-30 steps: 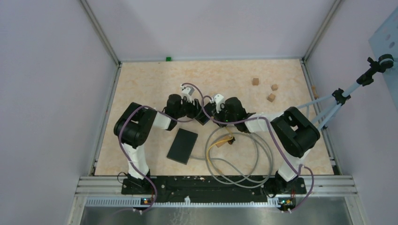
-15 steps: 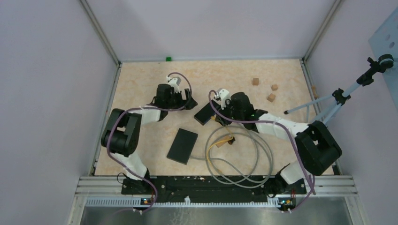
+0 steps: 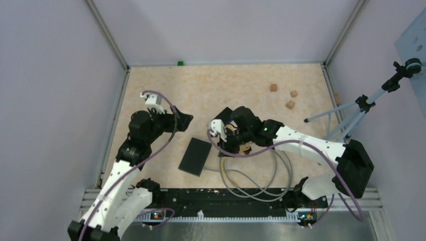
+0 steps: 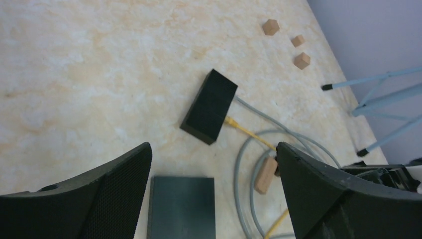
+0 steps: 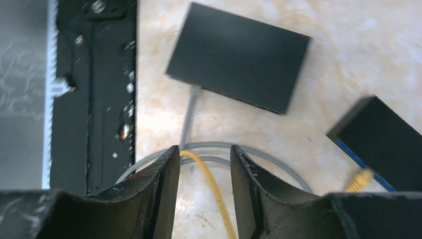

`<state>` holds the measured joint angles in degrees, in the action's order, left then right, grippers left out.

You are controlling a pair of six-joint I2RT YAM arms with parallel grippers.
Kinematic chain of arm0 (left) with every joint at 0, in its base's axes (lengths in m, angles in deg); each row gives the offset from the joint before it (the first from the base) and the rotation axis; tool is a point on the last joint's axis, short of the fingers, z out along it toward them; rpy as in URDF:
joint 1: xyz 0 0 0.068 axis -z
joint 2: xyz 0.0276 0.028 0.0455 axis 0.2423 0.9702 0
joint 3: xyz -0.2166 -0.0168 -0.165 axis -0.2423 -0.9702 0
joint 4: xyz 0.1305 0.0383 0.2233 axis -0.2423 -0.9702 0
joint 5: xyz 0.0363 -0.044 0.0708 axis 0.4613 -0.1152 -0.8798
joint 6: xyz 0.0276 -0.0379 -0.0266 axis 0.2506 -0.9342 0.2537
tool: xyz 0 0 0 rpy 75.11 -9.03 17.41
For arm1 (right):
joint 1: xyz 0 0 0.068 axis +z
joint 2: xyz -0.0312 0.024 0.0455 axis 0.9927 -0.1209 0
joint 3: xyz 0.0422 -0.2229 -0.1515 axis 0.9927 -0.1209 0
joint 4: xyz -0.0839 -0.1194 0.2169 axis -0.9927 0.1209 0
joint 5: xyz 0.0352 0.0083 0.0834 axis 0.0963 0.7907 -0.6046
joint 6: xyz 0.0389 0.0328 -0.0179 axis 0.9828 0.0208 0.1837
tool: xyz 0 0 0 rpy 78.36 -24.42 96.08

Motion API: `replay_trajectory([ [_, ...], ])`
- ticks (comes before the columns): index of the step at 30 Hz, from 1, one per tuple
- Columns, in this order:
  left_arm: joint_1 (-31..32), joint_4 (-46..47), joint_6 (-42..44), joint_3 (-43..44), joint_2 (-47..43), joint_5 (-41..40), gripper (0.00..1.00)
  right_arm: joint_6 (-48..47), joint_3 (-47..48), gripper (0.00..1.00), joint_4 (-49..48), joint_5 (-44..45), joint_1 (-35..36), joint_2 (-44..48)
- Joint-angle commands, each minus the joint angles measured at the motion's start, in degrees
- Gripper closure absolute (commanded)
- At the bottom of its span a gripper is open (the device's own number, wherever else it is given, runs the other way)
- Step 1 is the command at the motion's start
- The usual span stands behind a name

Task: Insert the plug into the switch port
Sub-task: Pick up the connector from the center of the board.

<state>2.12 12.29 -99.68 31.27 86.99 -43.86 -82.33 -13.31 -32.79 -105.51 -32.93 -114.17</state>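
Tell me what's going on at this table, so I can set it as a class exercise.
Two robot arms are working on plugging a yellow cable into a small black switch. The left fingers hover open, holding nothing. The right fingers hang over the grey cable, narrowly apart, gripping nothing. The yellow plug sits right at the switch's port face. The blurred wrist view doesn't show whether it is fully seated.

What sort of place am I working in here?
Most likely a lab robot test cell, not a home or factory floor: plain walls on an aluminium frame enclose a marbled tabletop, a tripod stands at the right edge, and small wooden cubes lie about.
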Motion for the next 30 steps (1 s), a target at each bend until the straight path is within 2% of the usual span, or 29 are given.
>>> replay_trajectory([
  [1, -0.1, -12.7, -3.8, -4.4, -13.8, -0.2, 0.01, -16.7, 1.5, 0.59, 5.4, -5.4, 3.2, 0.4],
  [6, -0.1, -21.9, -5.4, -3.6, -30.6, -7.2, 0.01, -33.6, 2.9, 0.55, 12.3, -5.8, 4.6, -0.3],
  [11, -0.2, -26.8, -5.8, -1.3, -38.9, -13.4, 0.01, -39.8, 5.3, 0.55, 17.2, -1.4, 7.8, -5.1],
  [17, -0.1, -27.9, -4.1, 0.3, -37.5, -13.3, 0.01, -43.0, 3.1, 0.55, 10.8, 6.5, 10.9, -8.4],
  [22, -0.1, -28.7, -1.3, 2.1, -36.0, -13.4, 0.01, -46.4, 6.1, 0.57, 15.9, 9.7, 11.9, -13.9],
  [26, -0.1, -28.3, 1.5, 2.8, -35.9, -13.4, 0.01, -47.9, 9.3, 0.60, 19.4, 15.5, 12.8, -19.0],
  [28, -0.1, -28.1, 2.3, 3.2, -35.4, -13.4, 0.01, -47.9, 9.9, 0.66, 19.5, 16.9, 12.9, -20.1],
  [30, -0.1, -28.1, 2.7, 3.6, -34.8, -14.6, 0.01, -47.3, 10.0, 0.81, 18.4, 16.9, 13.1, -19.9],
])
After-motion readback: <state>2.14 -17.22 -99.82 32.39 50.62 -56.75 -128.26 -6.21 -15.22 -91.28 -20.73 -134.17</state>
